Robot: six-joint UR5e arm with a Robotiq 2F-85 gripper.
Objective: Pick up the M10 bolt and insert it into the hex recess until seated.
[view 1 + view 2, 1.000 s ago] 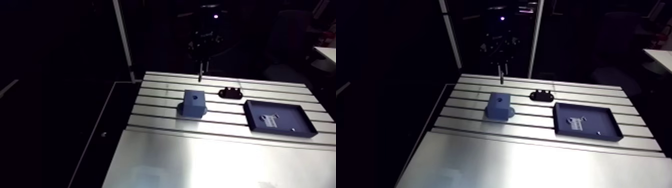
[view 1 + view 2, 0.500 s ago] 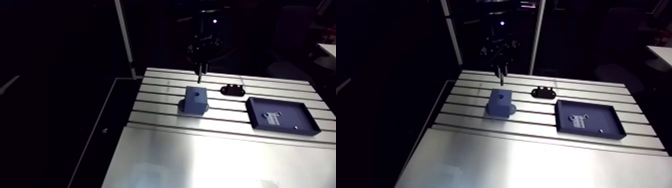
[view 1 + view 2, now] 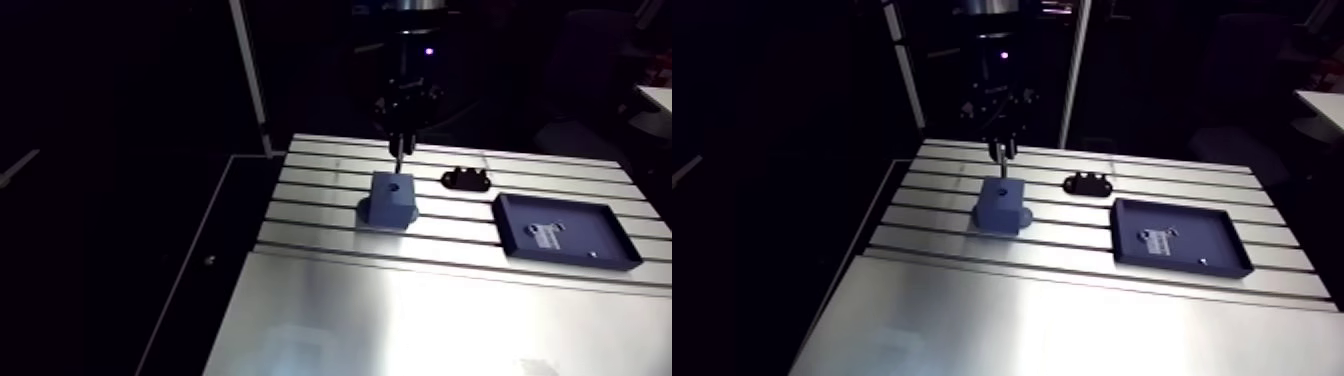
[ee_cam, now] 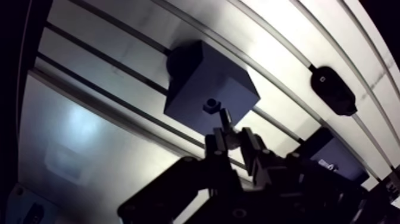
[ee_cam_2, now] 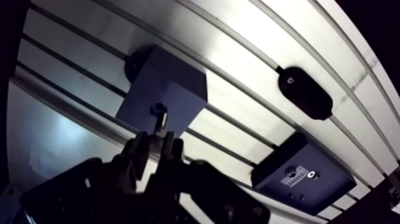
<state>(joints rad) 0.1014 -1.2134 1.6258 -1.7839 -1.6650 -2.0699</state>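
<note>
One blue block (image 3: 391, 197), one black bracket (image 3: 465, 180), one dark tray (image 3: 590, 222) and one bolt (image 4: 225, 122) are counted at the slotted table (image 3: 400, 310).

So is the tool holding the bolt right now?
Yes, the bolt is pinched between the two fingers of the tool, pointing toward the hole in the blue block.

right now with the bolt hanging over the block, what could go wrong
1. In the wrist view the tip of the bolt, held in the gripper, sits by the edge of the hex recess, not clearly centred; it may catch on the top of the blue block.
2. No clamp shows on the block, so a sideways push might slide it along the table.
</note>
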